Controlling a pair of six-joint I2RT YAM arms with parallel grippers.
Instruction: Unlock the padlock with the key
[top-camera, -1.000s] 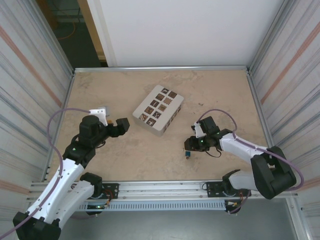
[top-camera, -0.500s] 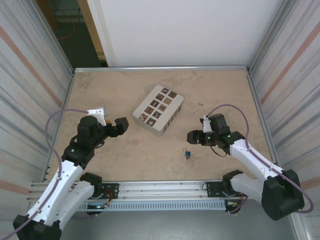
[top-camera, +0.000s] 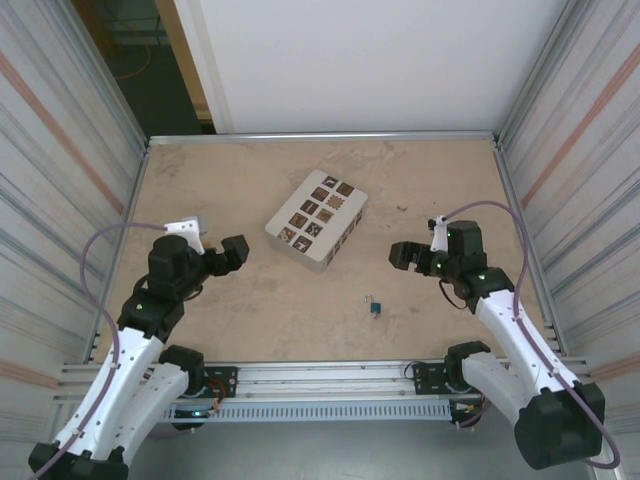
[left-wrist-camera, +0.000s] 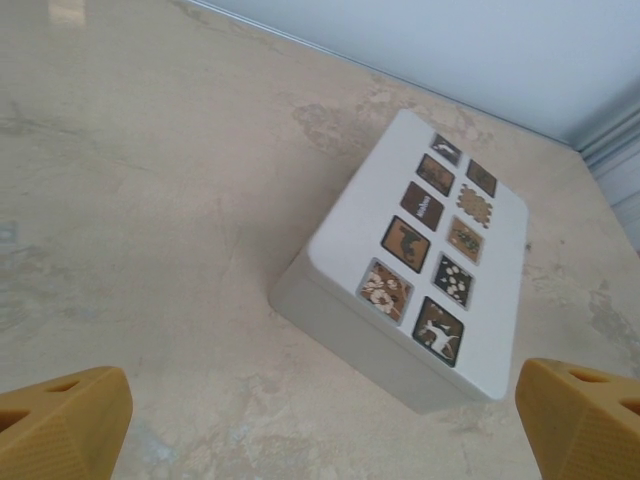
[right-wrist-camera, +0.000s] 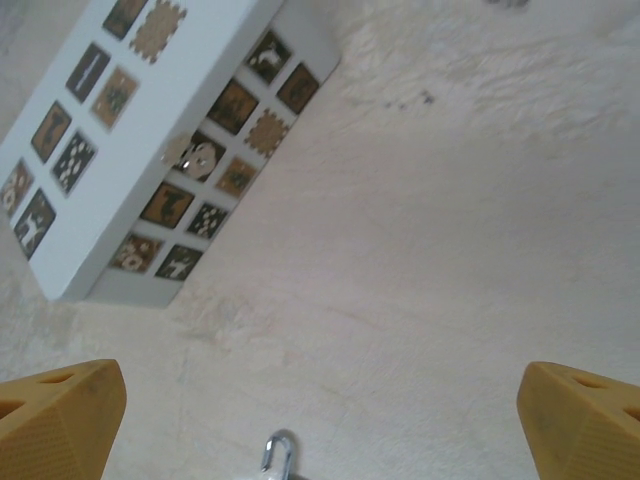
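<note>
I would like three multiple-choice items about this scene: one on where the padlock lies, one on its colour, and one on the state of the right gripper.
1. Where is the padlock?
A) on the bare table, nearer the arm bases than the white box
B) on top of the box
C) on the metal rail

2. What colour is the padlock's body?
A) red
B) blue
C) yellow

3. How is the right gripper?
A) open, holding nothing
B) shut on the padlock
C) shut, with nothing in it

Answers:
1 A: the top view shows it lying alone on the table, apart from the box.
2 B: the body is blue, with a silvery shackle.
3 A: in the right wrist view its fingers stand wide apart with nothing between them.
</note>
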